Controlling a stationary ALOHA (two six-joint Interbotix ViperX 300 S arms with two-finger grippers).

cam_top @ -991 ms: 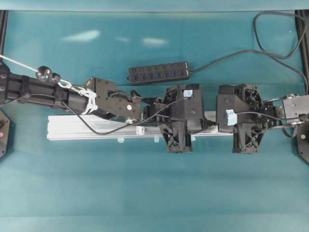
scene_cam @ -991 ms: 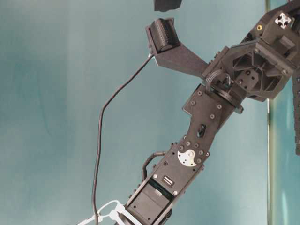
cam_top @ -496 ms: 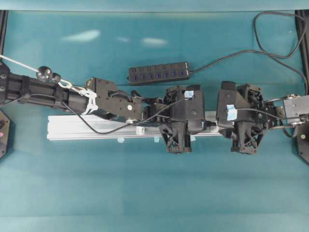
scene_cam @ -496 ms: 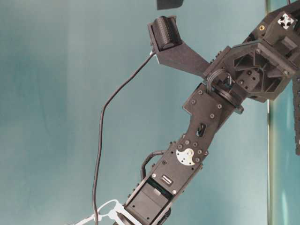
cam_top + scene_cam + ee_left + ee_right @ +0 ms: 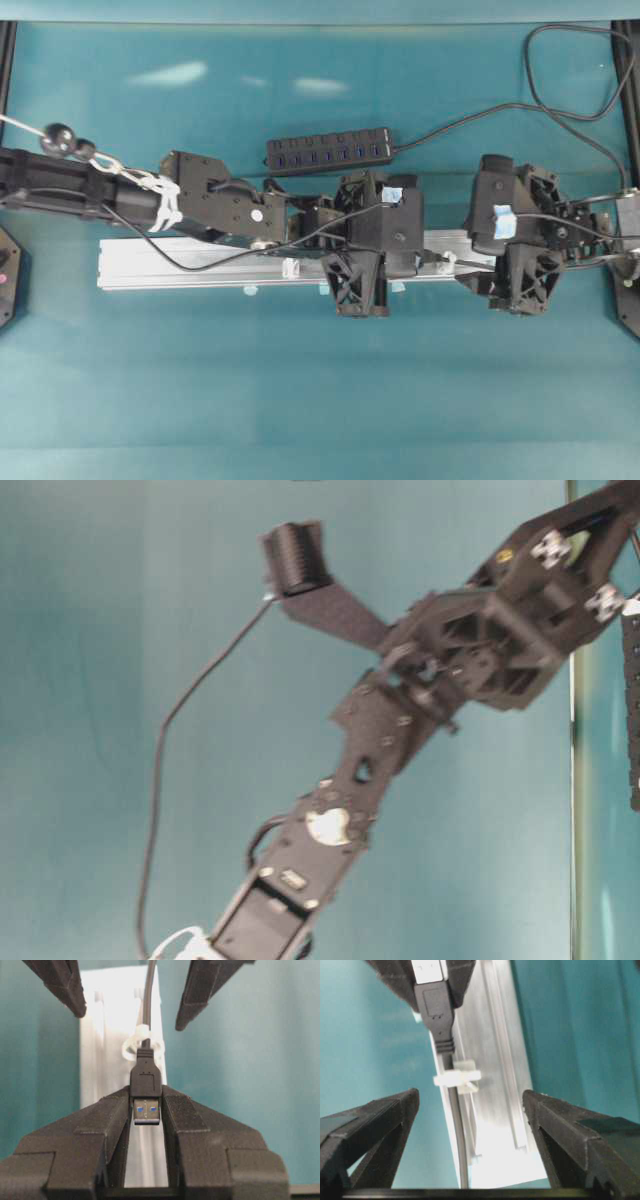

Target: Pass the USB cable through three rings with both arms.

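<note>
In the left wrist view my left gripper (image 5: 146, 1091) is shut on the USB cable's plug (image 5: 146, 1076). The thin black cord (image 5: 148, 990) runs away from it through a whitish ring (image 5: 141, 1048) on the silver rail (image 5: 112, 1020). The right gripper's fingers (image 5: 200, 995) stand wide apart beyond that ring. In the right wrist view my right gripper (image 5: 470, 1094) is open and empty, with the cord (image 5: 460, 1145) and the ring (image 5: 457, 1077) between its jaws. From overhead, the left gripper (image 5: 428, 260) and right gripper (image 5: 465, 268) face each other over the rail's right part, and another ring (image 5: 291, 268) stands free further left.
A black hub with blue sockets (image 5: 330, 152) lies behind the rail (image 5: 200, 268), its cord looping to the back right (image 5: 560, 110). Small pale-blue tape tabs (image 5: 250, 290) line the rail's front edge. The table-level view shows the left arm's forearm (image 5: 340, 810), wrist and part of its gripper, blurred.
My right gripper has opened, let go of the cable and risen slightly. The left arm has shifted slightly left, still holding the plug.
</note>
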